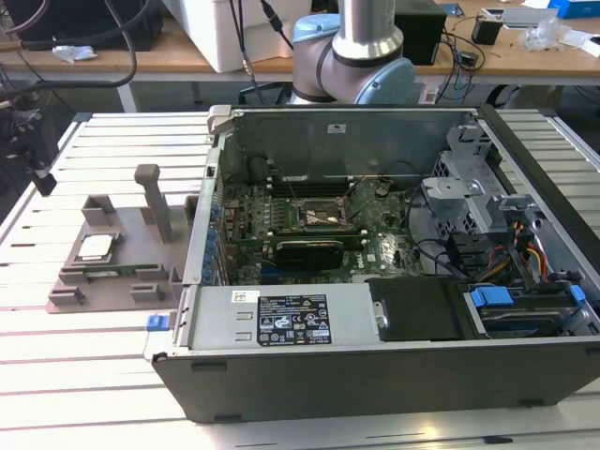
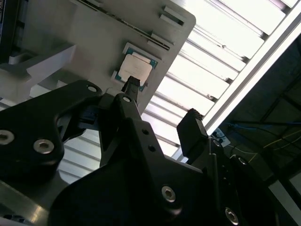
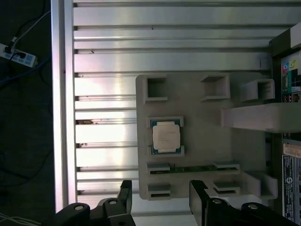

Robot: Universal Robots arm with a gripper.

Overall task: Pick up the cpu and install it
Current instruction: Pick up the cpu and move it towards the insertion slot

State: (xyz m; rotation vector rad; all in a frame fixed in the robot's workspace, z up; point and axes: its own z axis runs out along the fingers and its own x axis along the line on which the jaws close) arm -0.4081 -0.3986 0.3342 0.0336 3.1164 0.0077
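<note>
The cpu [image 1: 97, 247] is a small square chip with a pale metal top. It lies flat in a framed pocket of the grey fixture plate [image 1: 127, 225], at the exterior view's left, beside the open computer case. Both wrist views look down on the cpu [image 3: 165, 136] [image 2: 135, 69]. My gripper [image 3: 162, 195] [image 2: 162, 106] hangs well above the plate, open, with nothing between its black fingers [image 3: 200, 197]. In the exterior view the gripper [image 1: 39, 173] is the dark shape near the left edge. The black-framed socket [image 1: 323, 217] sits mid-motherboard inside the case.
A thin green memory stick [image 3: 193, 168] lies in a slot beside the cpu pocket. A tall grey post [image 1: 153, 199] rises from the plate. The case [image 1: 375, 375] holds a power supply, drive cage and cables. The table is slotted aluminium [image 3: 108, 61].
</note>
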